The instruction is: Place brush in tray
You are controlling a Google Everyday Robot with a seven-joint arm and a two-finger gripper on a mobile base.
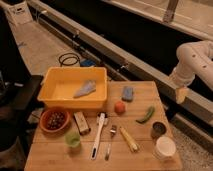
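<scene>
a wooden table (50, 159) stands on a grey floor (42, 47); a long pale rail (100, 46) runs behind it; a black cable (69, 59) lies coiled there; the light is dim

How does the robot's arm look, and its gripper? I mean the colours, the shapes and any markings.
The arm is white, built of thick, rounded tube sections, with a few small dark dots along its side. The gripper at its end is a small yellowish-tan piece; it is off the right side of the wooden table. No cables or labels show on either.
</scene>
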